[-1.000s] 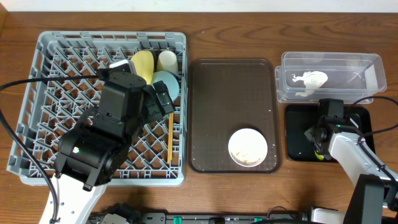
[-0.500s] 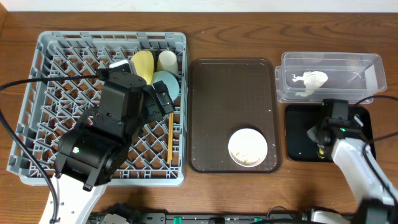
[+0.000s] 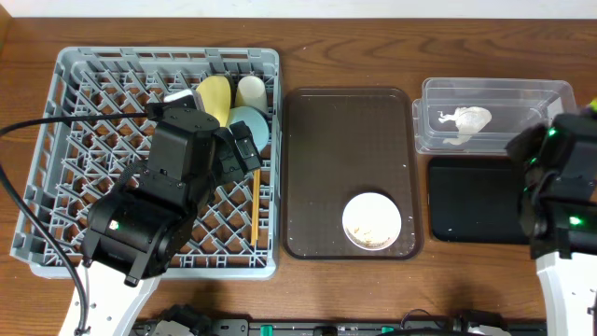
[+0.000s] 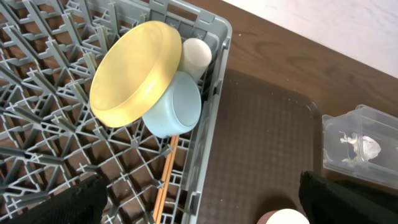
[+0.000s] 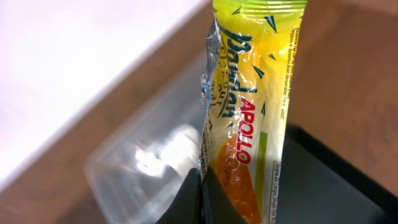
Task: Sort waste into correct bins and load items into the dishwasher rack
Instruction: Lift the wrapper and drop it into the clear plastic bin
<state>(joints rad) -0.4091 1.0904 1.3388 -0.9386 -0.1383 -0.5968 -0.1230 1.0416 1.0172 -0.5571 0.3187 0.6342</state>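
Note:
My right gripper (image 5: 201, 186) is shut on the edge of the yellow-orange and green snack wrapper (image 5: 255, 106), which hangs above the black tray (image 5: 339, 183) and the clear tub (image 5: 140, 165). From overhead the right arm (image 3: 562, 182) is high over the black tray (image 3: 471, 201). A crumpled napkin (image 3: 464, 121) lies in the tub (image 3: 552, 98). My left gripper (image 4: 202, 208) stands open over the grey rack (image 4: 37, 124). That rack holds the yellow plate (image 4: 134, 71), light blue bowl (image 4: 177, 109), white cup (image 4: 196, 55) and chopsticks (image 4: 163, 183). A white bowl (image 3: 372, 221) with pale crumbs sits apart.
The white bowl rests on a brown serving tray (image 3: 350, 140) between the rack (image 3: 93, 93) and the two bins. The left arm's black body (image 3: 154, 201) covers much of the rack's middle. A pale wall edge runs behind the table.
The right arm has risen from the black tray toward the camera with its jaws shut on the wrapper, and the tray now shows bare. The left arm has not moved.

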